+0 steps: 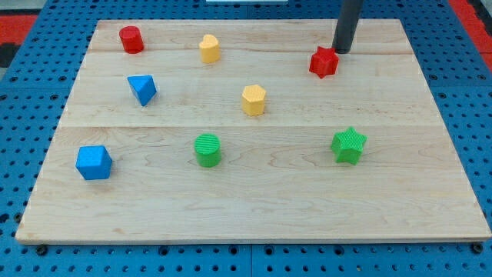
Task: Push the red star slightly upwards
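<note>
Where my tip [340, 51] rests | red star [324, 62] just below-left

views: one camera only, so no shared part
position: above and in front of the worktop [254, 208], toward the view's bottom edge
facing: tilted down and forward, so the far edge looks narrower
nearness: close enough that the whole worktop fills the frame, with blue pegboard [31, 92] at the margins
</note>
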Tool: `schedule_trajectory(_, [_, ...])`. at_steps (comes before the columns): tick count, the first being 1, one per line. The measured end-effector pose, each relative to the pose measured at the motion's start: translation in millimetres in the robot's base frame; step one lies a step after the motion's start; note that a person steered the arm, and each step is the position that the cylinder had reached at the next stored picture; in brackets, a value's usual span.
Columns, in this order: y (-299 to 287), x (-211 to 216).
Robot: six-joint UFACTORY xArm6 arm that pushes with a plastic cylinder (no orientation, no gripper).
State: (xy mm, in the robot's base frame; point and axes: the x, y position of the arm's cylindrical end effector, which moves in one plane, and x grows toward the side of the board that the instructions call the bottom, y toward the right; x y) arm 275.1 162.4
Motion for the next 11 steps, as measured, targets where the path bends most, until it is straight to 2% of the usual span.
schedule_trajectory(1, [12.0, 58.2])
schedule_trajectory(2, [7.8, 91.9])
schedule_trajectory(3, [25.4, 33.2])
schedule_trajectory(4, [27.2, 45.0])
schedule_trajectory(5, [-2.1, 103.0])
schedule_trajectory(7, [7.4, 34.5])
schedule_trajectory(8, [5.1, 87.7])
schedule_trajectory(9, [-14.1, 54.5])
schedule_trajectory(10, [4.9, 27.2])
schedule_trajectory(11, [8.6, 90.1])
